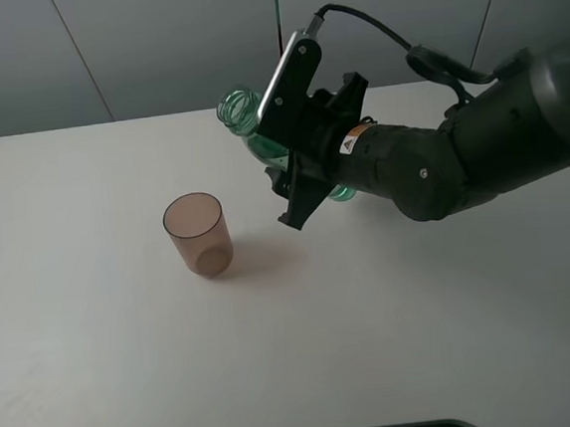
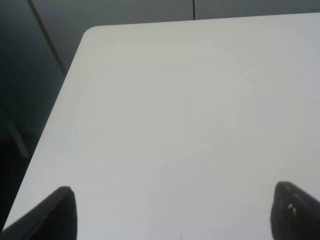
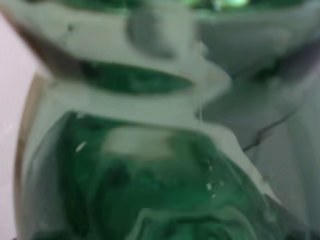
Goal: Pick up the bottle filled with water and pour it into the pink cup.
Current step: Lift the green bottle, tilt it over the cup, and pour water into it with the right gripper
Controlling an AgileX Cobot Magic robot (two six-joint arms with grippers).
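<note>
1. One bottle (image 1: 240, 109): clear green plastic, slim, threaded neck uncapped, tilted, pinched in the right pincer (image 1: 298, 160) above the white counter (image 1: 423, 311)
2. One pink cup (image 1: 199, 236): translucent, straight-sided, upright, lower than that pincer, towards the bottle's mouth end, apart
3. Second pincer, the left pincer (image 2: 177, 215): spread, holding nothing

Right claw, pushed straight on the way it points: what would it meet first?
Probably the white counter. The right claw, shut on the tilted bottle, points left and slightly upward in the exterior view, past the cup on its far side; depth is unclear, so it might still meet the cup.
</note>
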